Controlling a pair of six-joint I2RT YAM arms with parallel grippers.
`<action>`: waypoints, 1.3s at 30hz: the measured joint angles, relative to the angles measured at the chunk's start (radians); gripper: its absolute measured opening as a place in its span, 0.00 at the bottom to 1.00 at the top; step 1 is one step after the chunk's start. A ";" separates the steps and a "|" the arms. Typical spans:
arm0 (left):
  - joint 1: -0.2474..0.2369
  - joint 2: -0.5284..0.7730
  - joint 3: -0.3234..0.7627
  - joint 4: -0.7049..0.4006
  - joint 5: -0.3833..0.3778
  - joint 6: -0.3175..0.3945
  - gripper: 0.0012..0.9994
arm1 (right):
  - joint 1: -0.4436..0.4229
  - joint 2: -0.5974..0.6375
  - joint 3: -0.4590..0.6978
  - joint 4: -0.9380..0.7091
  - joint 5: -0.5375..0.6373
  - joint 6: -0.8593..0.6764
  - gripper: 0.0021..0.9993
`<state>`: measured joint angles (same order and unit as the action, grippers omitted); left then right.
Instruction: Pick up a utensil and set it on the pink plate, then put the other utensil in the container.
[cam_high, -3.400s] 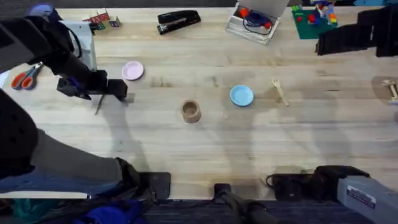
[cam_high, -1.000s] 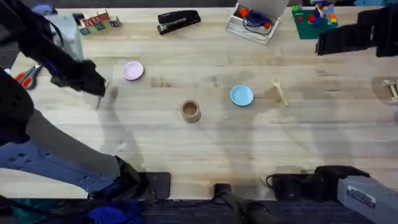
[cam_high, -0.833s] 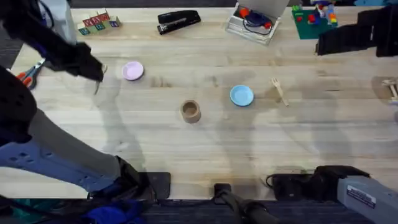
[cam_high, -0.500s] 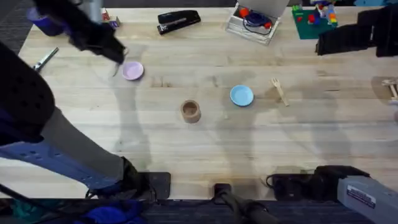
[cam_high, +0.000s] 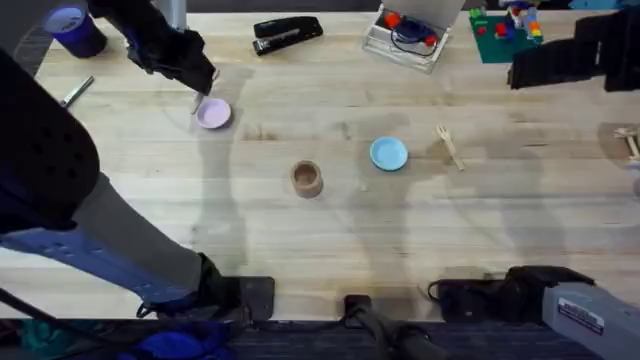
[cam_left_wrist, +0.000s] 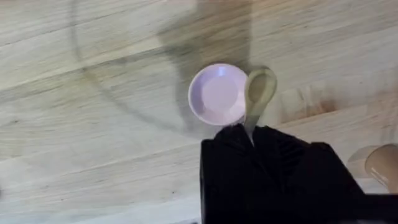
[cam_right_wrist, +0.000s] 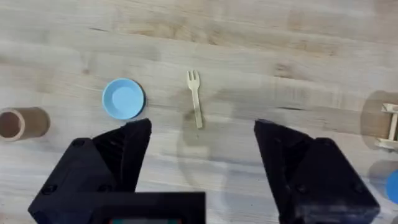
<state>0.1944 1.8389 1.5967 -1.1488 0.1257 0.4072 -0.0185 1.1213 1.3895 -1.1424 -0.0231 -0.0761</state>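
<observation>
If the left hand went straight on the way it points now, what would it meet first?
Most likely the pink plate: the left hand, shut on a spoon, points down at it, the spoon's bowl over the plate's rim. How high it hangs above is unclear.

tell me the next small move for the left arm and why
Probably lower the left end effector a little and release. It grips a spoon whose bowl hangs at the rim of the pink plate, so the spoon looks nearly in place to be set down there.
</observation>
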 joint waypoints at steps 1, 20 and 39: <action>0.001 0.000 0.000 0.002 -0.002 0.000 0.04 | 0.000 0.000 0.000 0.000 0.000 0.000 1.00; 0.006 0.175 0.001 0.050 -0.011 0.000 0.04 | 0.000 0.000 0.000 0.000 0.000 0.000 1.00; 0.006 0.191 0.002 0.051 -0.011 0.000 0.04 | 0.000 0.000 0.000 0.000 0.000 0.000 1.00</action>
<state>0.2001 2.0302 1.5986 -1.0975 0.1150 0.4068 -0.0185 1.1213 1.3895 -1.1423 -0.0231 -0.0761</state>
